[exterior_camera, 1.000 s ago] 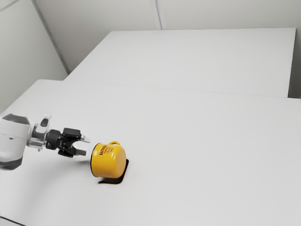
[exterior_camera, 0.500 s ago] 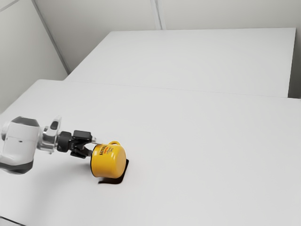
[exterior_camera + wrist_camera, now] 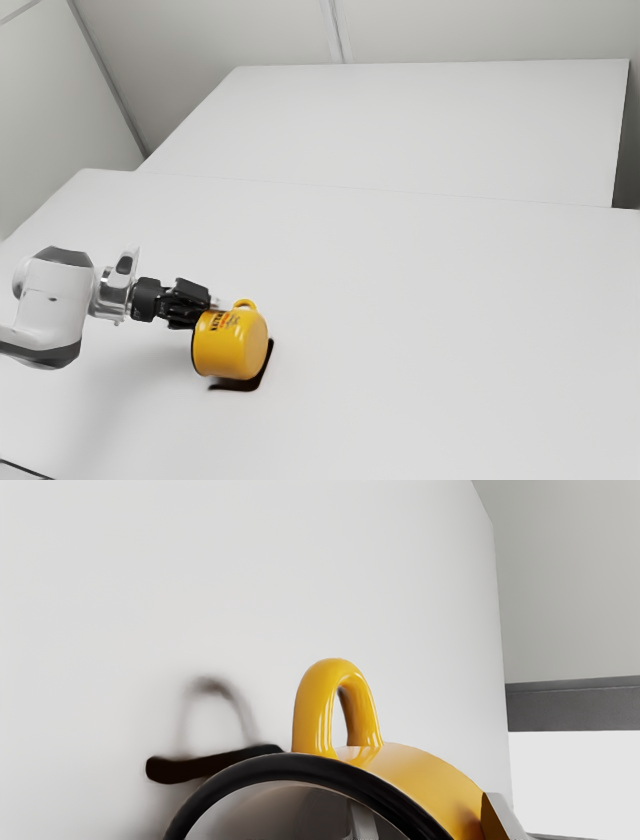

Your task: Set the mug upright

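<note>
Near left on the worktop [image 3: 400,330]: mug [image 3: 231,343] on its side.
Fingers [image 3: 504,815] pinch its wall; righting remains.

High and well back at the arm's [image 3: 55,305] side, the exterior view looks down across the table [image 3: 420,330] towards the pale wall [image 3: 460,30]! Right in close, the wrist view looks out from the gripper [image 3: 214,304], over the mug's open mouth [image 3: 280,810]! And the 2 share mug [image 3: 232,347], handle [image 3: 311,710] and nearby tabletop!
</note>
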Robot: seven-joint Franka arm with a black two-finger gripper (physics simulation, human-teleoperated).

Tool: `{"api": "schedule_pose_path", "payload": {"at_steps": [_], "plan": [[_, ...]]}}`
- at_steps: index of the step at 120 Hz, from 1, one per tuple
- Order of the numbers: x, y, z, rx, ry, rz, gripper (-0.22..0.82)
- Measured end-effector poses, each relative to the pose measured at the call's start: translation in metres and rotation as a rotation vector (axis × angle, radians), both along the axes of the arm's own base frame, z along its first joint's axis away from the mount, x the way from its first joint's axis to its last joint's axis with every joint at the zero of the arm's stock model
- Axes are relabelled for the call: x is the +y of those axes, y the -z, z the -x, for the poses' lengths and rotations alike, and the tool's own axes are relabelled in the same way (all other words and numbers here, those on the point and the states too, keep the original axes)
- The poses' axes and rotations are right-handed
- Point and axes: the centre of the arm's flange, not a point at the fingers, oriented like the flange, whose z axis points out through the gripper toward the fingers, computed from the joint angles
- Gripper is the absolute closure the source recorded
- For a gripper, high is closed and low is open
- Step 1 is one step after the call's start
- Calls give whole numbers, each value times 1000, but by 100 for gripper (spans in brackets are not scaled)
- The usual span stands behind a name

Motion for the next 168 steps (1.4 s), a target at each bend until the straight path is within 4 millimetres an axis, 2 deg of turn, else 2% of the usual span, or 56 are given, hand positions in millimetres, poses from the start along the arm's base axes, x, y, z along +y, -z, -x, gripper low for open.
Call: {"api": "schedule_pose_path", "payload": {"at_steps": [10, 22, 33, 51, 68, 81, 89, 100, 109, 115, 124, 135, 168], "plan": [[-1, -1, -1, 1, 2, -8, 70], [-3, -10, -4, -15, 5, -16, 76], [-1, -30, -8, -58, 3, -16, 78], [-7, -47, -13, -92, 22, -17, 78], [-31, -107, -58, -184, 184, -172, 78], [-51, -156, -90, -200, 398, -460, 78], [-75, -168, -102, -172, 524, -648, 78], [-111, -167, -110, -139, 612, -845, 78], [-137, -153, -101, -109, 628, -951, 78], [-142, -138, -90, -87, 598, -997, 78], [-148, -127, -82, -90, 523, -1047, 77], [-160, -125, -69, -116, 424, -1083, 77], [-190, -98, -33, -81, 219, -1064, 77]]}}
